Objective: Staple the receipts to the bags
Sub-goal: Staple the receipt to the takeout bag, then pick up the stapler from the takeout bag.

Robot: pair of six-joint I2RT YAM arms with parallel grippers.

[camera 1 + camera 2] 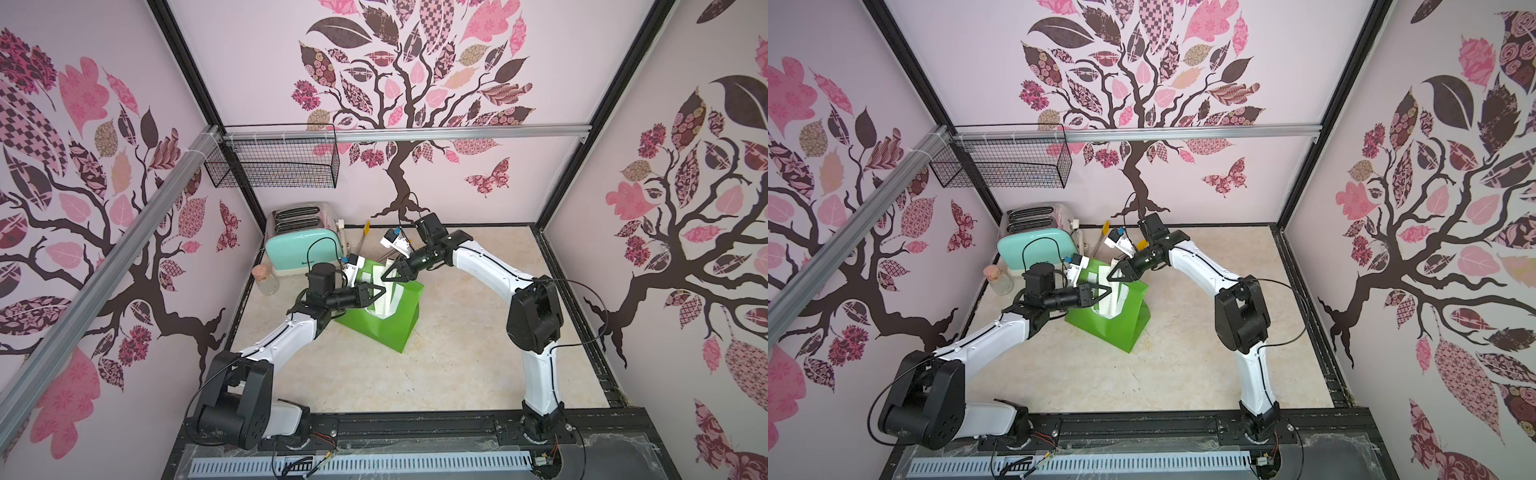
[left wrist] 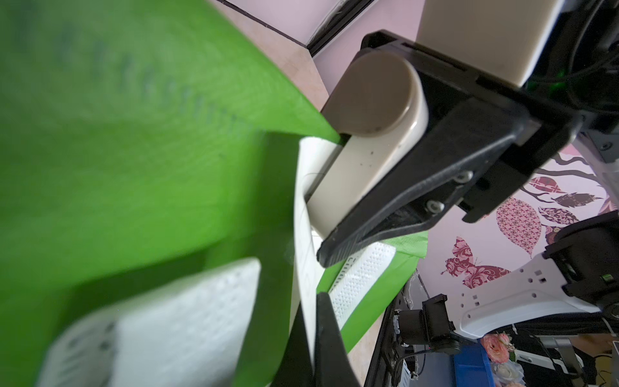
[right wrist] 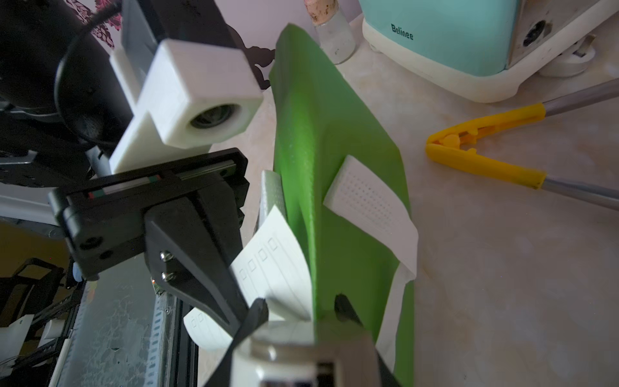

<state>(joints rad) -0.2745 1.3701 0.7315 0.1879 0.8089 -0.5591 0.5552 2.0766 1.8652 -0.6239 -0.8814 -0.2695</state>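
**Left gripper** (image 1: pixel 384 289): closed, its fingertips pinched on the receipt (image 3: pixel 271 268). Whether bag fabric is also in the pinch cannot be told.

**Right gripper** (image 1: pixel 390 275): clamped around a cream stapler (image 2: pixel 365 110), with one black finger on each side of the stapler's body. In the left wrist view a corner of the bag's top edge and the upper end of the receipt both reach into the stapler's mouth.

**Receipt**: a white slip printed with ruled lines and small boxes. It is curled and lies against the bag's upper edge, on the side facing the left gripper.

**Green tote bag** (image 1: pixel 390 328): bright green, standing open on the beige tabletop (image 1: pixel 457 353). It is near the toaster, in front of it and to its right. Both grippers meet at the bag's top edge.

**Strap handles** (image 3: pixel 368 204): white and perforated. One hangs folded over the bag's outer face.

**Toaster** (image 1: pixel 299 245): mint green with a cream base, slots on top, lettered "Belinee".

**Glass jar** (image 1: pixel 265 280): cork-stoppered, just beside the toaster at its front left corner.

**Tongs** (image 3: pixel 482 160): metal arms with a yellow plastic joint, lying flat to the right of the toaster.

**Wire basket** (image 1: pixel 274 166): black, hung from the wall rail above the toaster.
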